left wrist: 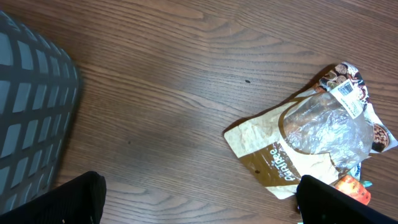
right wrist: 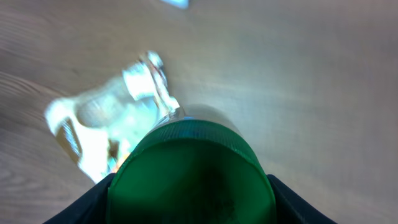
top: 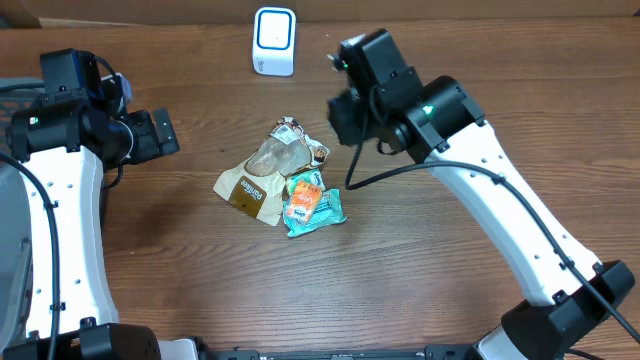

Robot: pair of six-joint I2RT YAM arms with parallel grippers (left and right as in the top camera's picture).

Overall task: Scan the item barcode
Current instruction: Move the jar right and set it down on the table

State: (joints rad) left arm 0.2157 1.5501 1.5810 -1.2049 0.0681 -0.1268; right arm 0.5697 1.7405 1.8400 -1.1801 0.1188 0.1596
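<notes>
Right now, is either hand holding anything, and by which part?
The right hand grips a green round-topped item across its sides; the left hand is open and empty.

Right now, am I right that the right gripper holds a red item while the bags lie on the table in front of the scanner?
Not quite: the item in the right gripper is green, not red, as the right wrist view shows. The bags do lie on the table in front of the scanner.

One scanner [top: 273, 40], one brown pouch [top: 255, 180], one basket [left wrist: 31, 106]
</notes>
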